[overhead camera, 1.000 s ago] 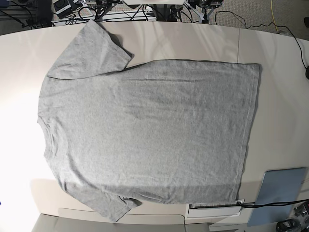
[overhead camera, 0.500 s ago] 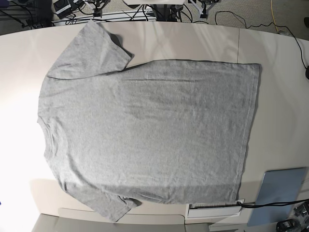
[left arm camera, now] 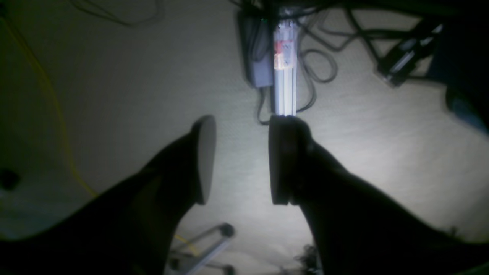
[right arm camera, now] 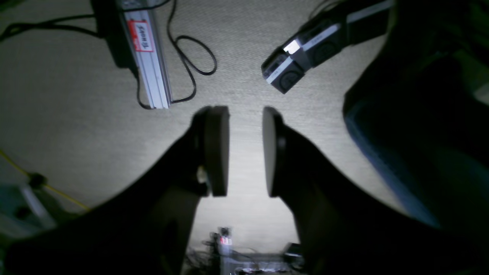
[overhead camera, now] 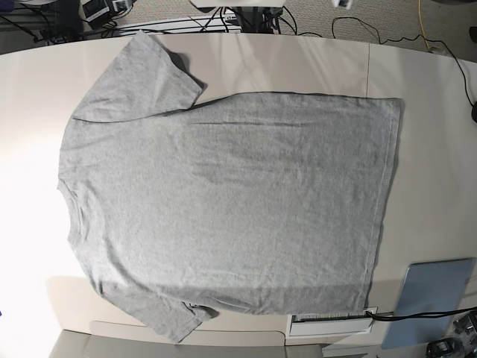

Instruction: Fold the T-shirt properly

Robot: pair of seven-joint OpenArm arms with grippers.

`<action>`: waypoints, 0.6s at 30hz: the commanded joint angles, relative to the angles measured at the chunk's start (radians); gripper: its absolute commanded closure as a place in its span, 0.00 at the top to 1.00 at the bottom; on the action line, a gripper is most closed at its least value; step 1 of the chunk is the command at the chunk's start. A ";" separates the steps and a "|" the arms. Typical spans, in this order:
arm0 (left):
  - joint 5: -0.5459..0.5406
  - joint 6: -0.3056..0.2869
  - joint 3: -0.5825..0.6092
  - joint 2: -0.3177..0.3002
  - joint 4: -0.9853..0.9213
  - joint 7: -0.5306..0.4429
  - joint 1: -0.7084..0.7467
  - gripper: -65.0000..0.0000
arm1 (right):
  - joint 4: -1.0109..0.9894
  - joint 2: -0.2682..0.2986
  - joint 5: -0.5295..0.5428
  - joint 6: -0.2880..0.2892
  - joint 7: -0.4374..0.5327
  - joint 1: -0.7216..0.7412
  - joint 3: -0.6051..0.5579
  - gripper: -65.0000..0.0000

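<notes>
The heather-grey T-shirt (overhead camera: 223,201) lies spread flat on the pale table (overhead camera: 432,149), plain side up, neck at the left, hem at the right, sleeves toward the far and near edges. No lettering shows. The tips of both grippers just show at the far top edge of the base view. In the left wrist view my left gripper (left arm camera: 238,158) is open and empty, hanging over carpet floor. In the right wrist view my right gripper (right arm camera: 246,151) is open and empty, also over the floor. The shirt is out of both wrist views.
A blue-grey pad (overhead camera: 432,298) and a white box (overhead camera: 332,322) lie at the near right table edge. Cables and an aluminium rail (left arm camera: 284,72) lie on the floor; the rail also shows in the right wrist view (right arm camera: 147,53). A black device (right arm camera: 301,63) lies nearby.
The shirt has not moved. The grippers at the far top edge of the base view have shifted almost out of sight.
</notes>
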 commanded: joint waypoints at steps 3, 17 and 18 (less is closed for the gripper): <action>0.010 -0.006 -0.002 -0.066 0.208 0.026 0.127 0.38 | 0.170 0.073 0.030 0.016 -0.027 -0.122 0.005 0.24; 0.518 0.119 -0.003 -0.366 0.992 0.038 0.402 0.38 | 0.949 0.374 -0.158 -0.080 -0.145 -0.503 0.008 0.24; 0.556 0.118 -0.003 -0.375 1.008 0.039 0.393 0.38 | 0.988 0.373 -0.204 -0.102 -0.164 -0.499 0.007 0.24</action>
